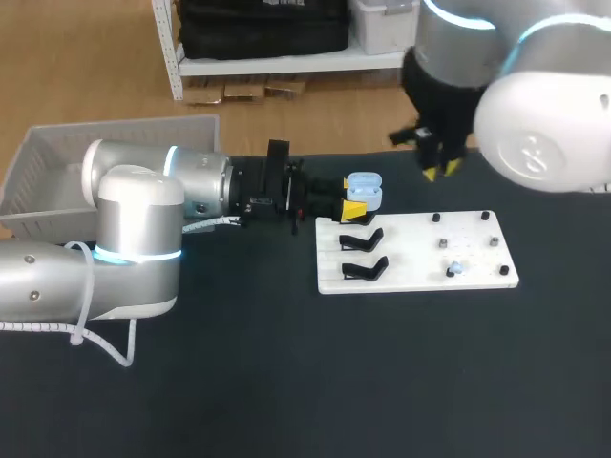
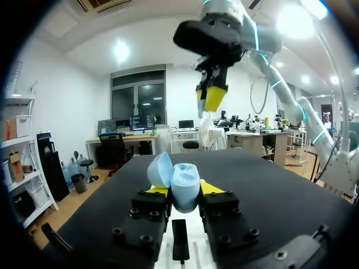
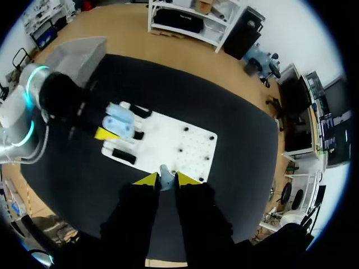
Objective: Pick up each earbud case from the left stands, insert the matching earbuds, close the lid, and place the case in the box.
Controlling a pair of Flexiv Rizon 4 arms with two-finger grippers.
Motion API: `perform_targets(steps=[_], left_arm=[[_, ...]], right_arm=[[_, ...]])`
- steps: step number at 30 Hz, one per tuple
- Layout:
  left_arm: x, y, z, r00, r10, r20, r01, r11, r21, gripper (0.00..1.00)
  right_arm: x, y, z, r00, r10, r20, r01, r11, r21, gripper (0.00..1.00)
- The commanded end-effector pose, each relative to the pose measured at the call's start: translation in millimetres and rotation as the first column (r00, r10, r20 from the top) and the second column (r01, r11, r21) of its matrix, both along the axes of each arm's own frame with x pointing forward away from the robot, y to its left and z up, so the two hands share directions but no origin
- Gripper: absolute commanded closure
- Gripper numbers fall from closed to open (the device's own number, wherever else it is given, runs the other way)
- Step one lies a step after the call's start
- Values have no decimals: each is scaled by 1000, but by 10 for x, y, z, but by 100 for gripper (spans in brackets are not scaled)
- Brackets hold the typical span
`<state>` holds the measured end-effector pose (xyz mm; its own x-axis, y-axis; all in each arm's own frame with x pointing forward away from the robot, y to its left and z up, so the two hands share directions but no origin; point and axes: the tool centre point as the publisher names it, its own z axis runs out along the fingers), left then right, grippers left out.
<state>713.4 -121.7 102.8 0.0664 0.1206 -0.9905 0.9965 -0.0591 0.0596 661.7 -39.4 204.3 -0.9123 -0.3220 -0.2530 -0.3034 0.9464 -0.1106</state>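
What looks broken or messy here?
Nothing looks wrong. The left gripper holds the blue earbud case, lid open, ready for earbuds. One earbud sits on the white board.

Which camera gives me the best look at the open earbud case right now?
The left wrist view: the earbud case sits close up between the fingers of the left end effector, lid open. The head view shows it small and far; the right wrist view, from above, also small.
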Motion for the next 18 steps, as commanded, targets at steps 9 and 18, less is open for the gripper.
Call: perform_targets(steps=[9,18], left_arm=[[-19,-1,-7,1000,7,4,-7,1000,-3,100],[-19,-1,-7,1000,7,4,-7,1000,-3,100]], right_arm=[[-37,462,-108,998,50,28,-50,999,6,100],[-37,462,-108,998,50,28,-50,999,6,100]])
